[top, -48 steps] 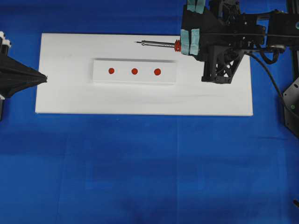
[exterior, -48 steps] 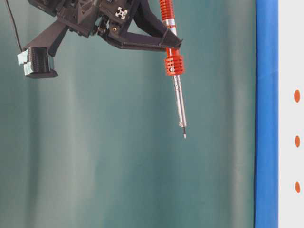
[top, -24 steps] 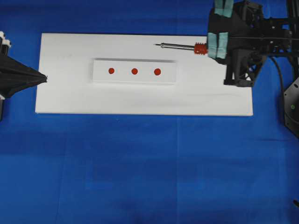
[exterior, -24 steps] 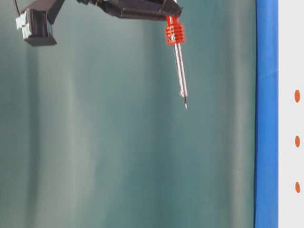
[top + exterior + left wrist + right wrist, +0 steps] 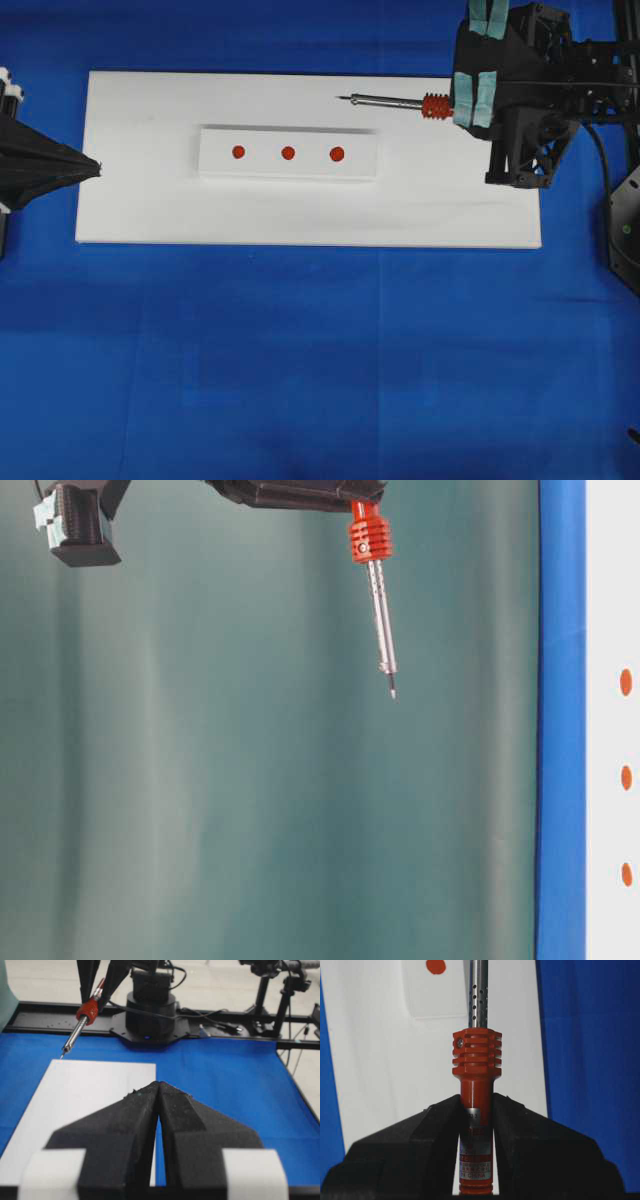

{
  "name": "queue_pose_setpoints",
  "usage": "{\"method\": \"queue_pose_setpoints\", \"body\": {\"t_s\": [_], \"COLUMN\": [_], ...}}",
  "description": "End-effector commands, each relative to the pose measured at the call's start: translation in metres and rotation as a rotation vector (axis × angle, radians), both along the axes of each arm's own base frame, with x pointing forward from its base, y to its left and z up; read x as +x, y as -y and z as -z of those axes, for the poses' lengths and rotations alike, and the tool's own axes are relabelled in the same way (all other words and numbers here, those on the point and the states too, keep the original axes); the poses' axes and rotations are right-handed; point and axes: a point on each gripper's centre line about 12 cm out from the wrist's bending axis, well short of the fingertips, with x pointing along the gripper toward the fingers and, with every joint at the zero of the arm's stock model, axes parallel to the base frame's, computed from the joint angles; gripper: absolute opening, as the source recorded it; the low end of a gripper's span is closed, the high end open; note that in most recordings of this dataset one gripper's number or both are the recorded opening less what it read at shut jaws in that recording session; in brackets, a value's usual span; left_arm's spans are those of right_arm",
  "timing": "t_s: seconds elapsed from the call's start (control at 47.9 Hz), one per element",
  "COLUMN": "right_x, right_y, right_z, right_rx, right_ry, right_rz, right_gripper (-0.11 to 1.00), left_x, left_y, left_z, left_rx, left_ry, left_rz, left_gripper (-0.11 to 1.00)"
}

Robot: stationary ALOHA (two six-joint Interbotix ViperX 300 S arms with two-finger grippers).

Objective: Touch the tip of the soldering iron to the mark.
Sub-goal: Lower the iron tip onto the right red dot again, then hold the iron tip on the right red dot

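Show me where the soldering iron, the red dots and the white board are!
soldering iron (image 5: 395, 101), overhead view, on its silver shaft.
red dots (image 5: 288, 153), overhead view, on the middle dot of three.
white board (image 5: 140, 210), overhead view, on a bare part.

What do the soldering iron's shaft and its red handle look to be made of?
The soldering iron: its shaft looks like polished metal, silvery and shiny with small vent holes. The handle looks like matte orange-red plastic with a moulded ribbed collar, though that is only a guess.

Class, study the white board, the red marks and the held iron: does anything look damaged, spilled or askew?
Nothing stands out. The soldering iron sits straight in the right hand, and the three red marks line up evenly.
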Motion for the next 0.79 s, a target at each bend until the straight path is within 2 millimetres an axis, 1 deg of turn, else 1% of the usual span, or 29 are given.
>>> {"method": "queue_pose_setpoints", "body": {"t_s": [0.0,0.104,0.23,0.501,0.648,0.773], "right_x": [0.003,0.007,0.012,0.022,0.023,0.025], "right_y": [-0.002,-0.003,-0.003,-0.006,-0.006,-0.007], "right_z": [-0.002,0.011,0.033,0.071,0.089,0.098], "right_rx": [0.003,0.013,0.026,0.062,0.070,0.076], "right_ry": [0.010,-0.031,-0.079,-0.093,-0.116,-0.117], "right_rz": [-0.006,-0.008,-0.012,-0.027,-0.033,-0.035], "right_gripper": [0.06,0.06,0.06,0.06,0.06,0.06], "left_x": [0.001,0.001,0.001,0.001,0.001,0.001], "left_y": [0.000,0.000,0.000,0.000,0.000,0.000], "left_z": [-0.006,-0.006,-0.006,-0.006,-0.006,-0.006], "left_rx": [0.001,0.001,0.001,0.001,0.001,0.001], "left_ry": [0.022,0.018,0.022,0.020,0.018,0.020], "left_rz": [0.002,0.002,0.002,0.002,0.002,0.002], "left_gripper": [0.00,0.00,0.00,0.00,0.00,0.00]}}
